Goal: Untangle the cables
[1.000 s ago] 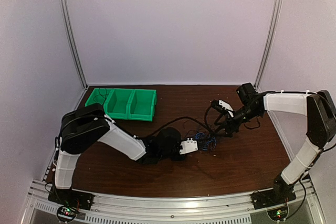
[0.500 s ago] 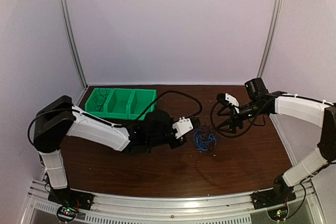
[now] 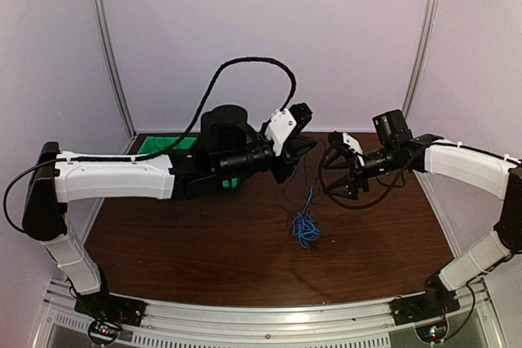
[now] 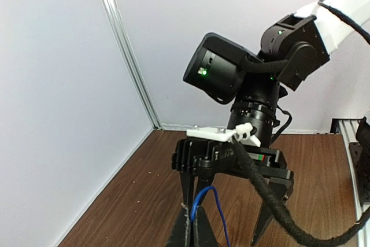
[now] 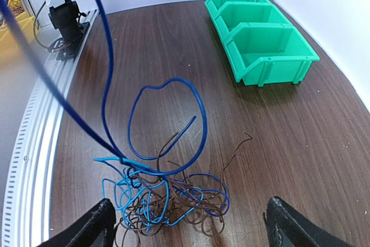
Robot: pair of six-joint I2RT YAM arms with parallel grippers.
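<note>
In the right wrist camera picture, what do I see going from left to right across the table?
Silver slotted metal rail → tangle of thin blue and dark cables → green plastic three-compartment bin.

Dark wood table (image 3: 383, 258); green three-compartment bin (image 5: 272, 67) far left; tangled blue and dark cables (image 3: 305, 230) heaped mid-table.

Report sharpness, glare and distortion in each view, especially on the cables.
Top external: soft, the cables barely resolved. Left wrist: even light, right arm crisp. Right wrist: tangle sharp, nearest blue strand blurred, rail bowed by the lens, yellow glare top left.
</note>
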